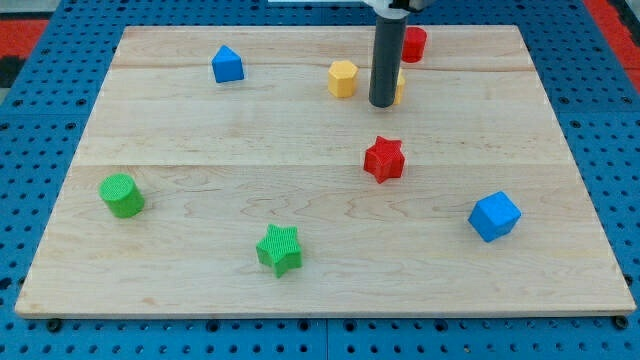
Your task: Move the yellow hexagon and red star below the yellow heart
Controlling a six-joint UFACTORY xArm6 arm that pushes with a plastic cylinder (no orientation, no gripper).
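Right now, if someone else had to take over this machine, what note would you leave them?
No hand here: my tip rests near the wooden board's top edge, just right of the yellow hexagon block.
A yellow block, likely the heart, sits mostly hidden behind the rod.
The red star block lies below it already, slightly toward the view's left.
The hexagon is level with the hidden yellow block, on its left, so not below yet.
Left: push the hexagon down beside the star.
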